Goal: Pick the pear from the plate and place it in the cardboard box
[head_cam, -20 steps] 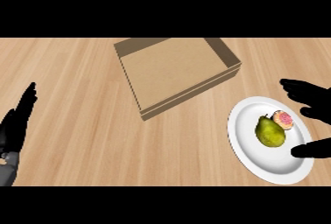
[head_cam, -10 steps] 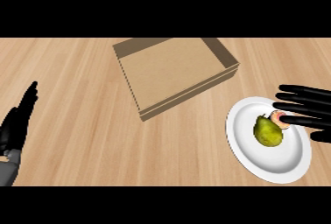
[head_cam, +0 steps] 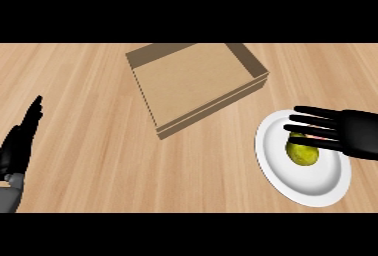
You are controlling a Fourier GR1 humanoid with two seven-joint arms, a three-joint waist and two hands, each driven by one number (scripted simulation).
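A yellow-green pear (head_cam: 302,153) lies on a white plate (head_cam: 295,177) at the right of the counter. My right hand (head_cam: 351,132) comes in from the right edge and hovers over the pear's upper part, fingers straight and spread, pointing left. The fingers hide the top of the pear and the reddish patch beside it. An open cardboard box (head_cam: 193,84) sits up and to the left of the plate, nothing inside it. My left hand (head_cam: 21,145) rests at the left edge, fingers straight and pointing up.
Bare wooden counter lies between the box and the plate and across the lower middle. The box's near corner (head_cam: 161,133) stands well left of the plate's rim.
My right hand has moved left and down over the plate, from beside the pear to covering its top. The left hand stays put.
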